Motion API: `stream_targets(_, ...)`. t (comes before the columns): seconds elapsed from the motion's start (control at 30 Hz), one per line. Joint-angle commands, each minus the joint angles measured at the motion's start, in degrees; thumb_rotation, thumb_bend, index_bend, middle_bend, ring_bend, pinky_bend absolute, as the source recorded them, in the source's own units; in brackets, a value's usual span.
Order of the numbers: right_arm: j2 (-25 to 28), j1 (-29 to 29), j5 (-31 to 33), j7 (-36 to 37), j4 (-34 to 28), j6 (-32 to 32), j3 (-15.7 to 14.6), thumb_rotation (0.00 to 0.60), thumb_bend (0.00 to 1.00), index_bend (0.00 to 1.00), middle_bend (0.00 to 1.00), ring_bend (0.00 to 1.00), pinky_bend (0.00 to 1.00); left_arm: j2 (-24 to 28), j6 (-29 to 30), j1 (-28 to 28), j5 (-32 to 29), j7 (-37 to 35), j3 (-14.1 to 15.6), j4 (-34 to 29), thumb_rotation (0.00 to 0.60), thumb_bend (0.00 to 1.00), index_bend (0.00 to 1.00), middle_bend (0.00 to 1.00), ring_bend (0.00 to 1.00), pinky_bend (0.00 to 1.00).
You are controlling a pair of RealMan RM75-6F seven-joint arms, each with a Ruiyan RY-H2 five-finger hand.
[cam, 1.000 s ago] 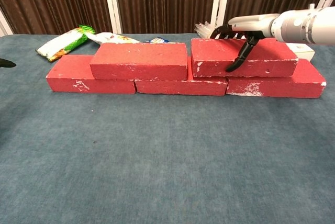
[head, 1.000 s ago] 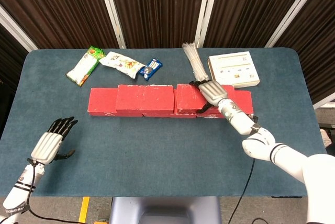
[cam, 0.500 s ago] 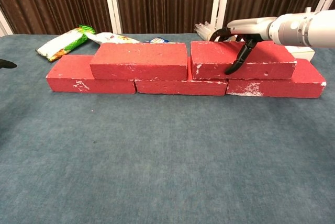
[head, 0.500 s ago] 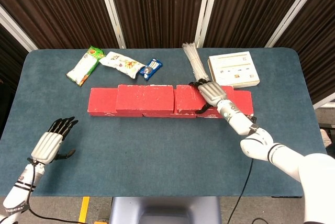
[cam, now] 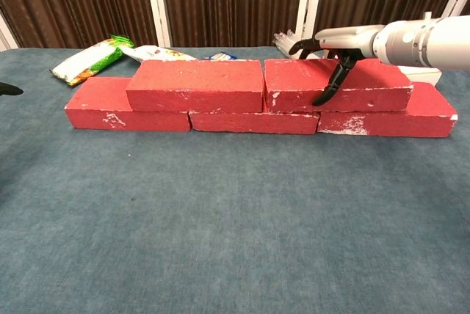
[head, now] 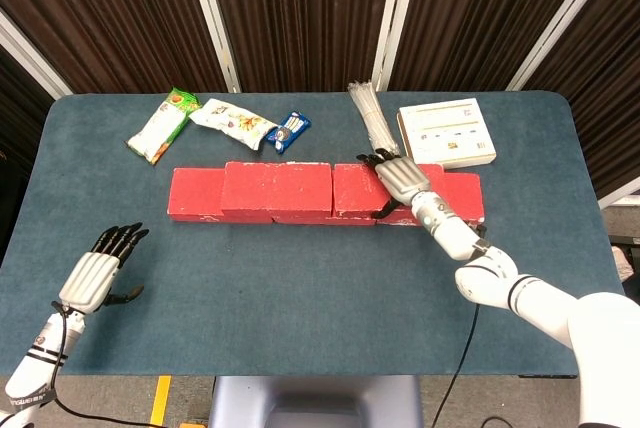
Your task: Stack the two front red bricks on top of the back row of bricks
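The left hand [head: 93,273] hovers at seven o'clock, fingers apart, holding nothing. At the table's [head: 300,278] centre, three bottom bricks [cam: 253,122] carry two upper bricks [cam: 194,85]; the right hand [head: 402,177] grips the right upper brick [cam: 338,86]. Three snack packets [head: 232,121] lie at eleven o'clock.
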Motion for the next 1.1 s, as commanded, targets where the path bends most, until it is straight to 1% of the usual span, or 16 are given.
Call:
stream_targets(0.03,-0.06,0.05,0.65,-0.61,-0.2,0.0,-0.01,0.6,0.17,0.05,0.22,0.1,0.36,0.02,-0.1,-0.03,0.0,-0.15,0.0,0.04,0.6,0.26,0.0,0.0,0.0,0.0)
stream_targets(0.17,-0.03,0.18,1.64,-1.66,-0.54,-0.05,0.04,0.6,0.14,0.0,0.2,0.09,0.36,0.1,-0.08,-0.02,-0.03,-0.33,-0.07,0.03,0.6,0.26,0.0,0.0,0.0,0.0)
stream_targets(0.37,0.08,0.27,3.37,-3.41,-1.13,-0.21,-0.01,0.6,0.12,0.0,0.17,0.07,0.36,0.26,0.19,0.08,0.12,-0.48,-0.07,-0.09,0.6,0.26,0.0,0.0,0.0,0.0)
stream_targets(0.47,0.22,0.21,4.13,-4.24,-1.5,0.02,-0.02,0.6,0.11,0.0,0.15,0.05,0.34,0.27,0.19,0.06,0.23,-0.52,-0.03,-0.13,0.6,0.26,0.0,0.0,0.0,0.0)
stream_targets(0.57,0.31,0.19,4.47,-4.43,-1.72,-0.03,-0.01,0.6,0.09,0.0,0.13,0.03,0.32,0.27,0.16,0.07,0.22,-0.55,-0.02,-0.14,0.6,0.26,0.0,0.0,0.0,0.0)
stream_targets(0.7,0.69,0.19,5.91,-5.2,-2.31,-0.68,-0.07,0.6,0.06,0.0,0.05,0.0,0.2,0.33,0.31,0.12,0.24,-0.56,-0.07,-0.28,0.6,0.26,0.0,0.0,0.0,0.0)
stream_targets(0.9,0.86,0.33,8.5,-7.01,-3.12,-1.08,-0.19,0.6,0.02,0.0,0.01,0.0,0.17,0.46,0.4,0.15,0.37,-0.67,-0.03,-0.49,0.6,0.26,0.0,0.0,0.0,0.0)
stream_targets(1.1,2.25,0.25,10.9,-8.32,-5.39,-0.95,-0.14,0.6,0.0,0.0,0.0,0.0,0.15,0.61,1.02,0.31,0.64,-0.53,-0.05,-0.72,0.6,0.26,0.0,0.0,0.0,0.0)
